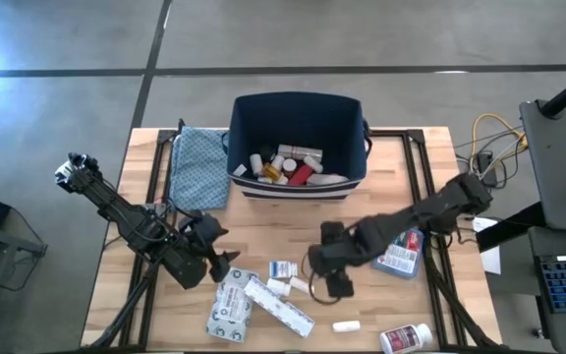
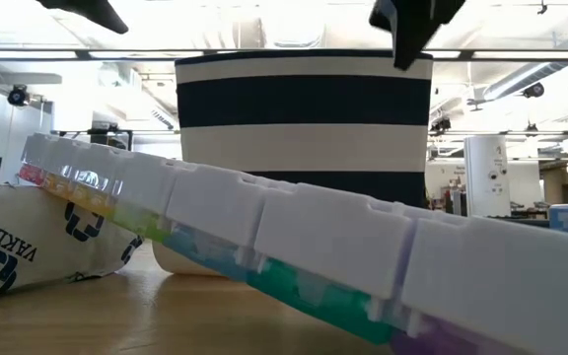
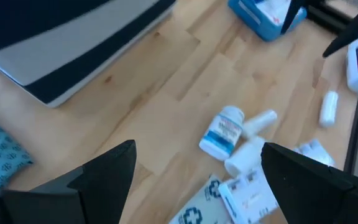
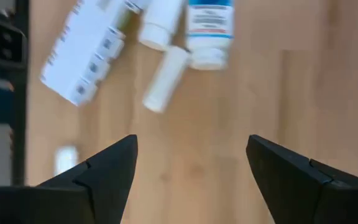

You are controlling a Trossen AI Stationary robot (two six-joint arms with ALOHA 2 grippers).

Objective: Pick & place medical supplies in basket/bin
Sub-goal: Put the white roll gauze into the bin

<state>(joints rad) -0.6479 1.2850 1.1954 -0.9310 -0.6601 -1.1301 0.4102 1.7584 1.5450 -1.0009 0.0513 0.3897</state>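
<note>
A: What lies nearest the front edge of the worktop [image 1: 391, 211]?

B: A white bottle with a red label [image 1: 407, 339] lies on its side at the front right, and a small white vial [image 1: 346, 325] sits just beside it toward the middle. At the front left lie a white carton with blue crosses [image 1: 229, 304] and a long white pill organiser [image 1: 278, 306], touching each other.

A: And the two tools?

B: The left tool [image 1: 227, 264] hangs over the worktop just behind that carton, its fingers spread wide with nothing between them. The right tool [image 1: 324, 276] hangs near the middle, fingers [image 4: 98, 171] also spread and empty. In the right wrist view bare wood shows between them.

A: What is close to the right tool?

B: A blue-labelled white bottle [image 1: 282, 268] and a couple of small white tubes [image 1: 279, 286] lie between the two tools. A flat blue packet [image 1: 399, 254] lies under the right arm, to the right.

A: Where is the bin?

B: The navy bin [image 1: 298, 108] stands at the back of the worktop, in the middle. Several supplies already lie inside it: white bottles, an orange vial [image 1: 272, 174] and a red tube [image 1: 302, 175]. In the low view its navy and white stripes rise behind the pill organiser.

A: Anything beside it?

B: A folded teal patterned cloth [image 1: 198, 167] lies touching the bin's left side.
</note>
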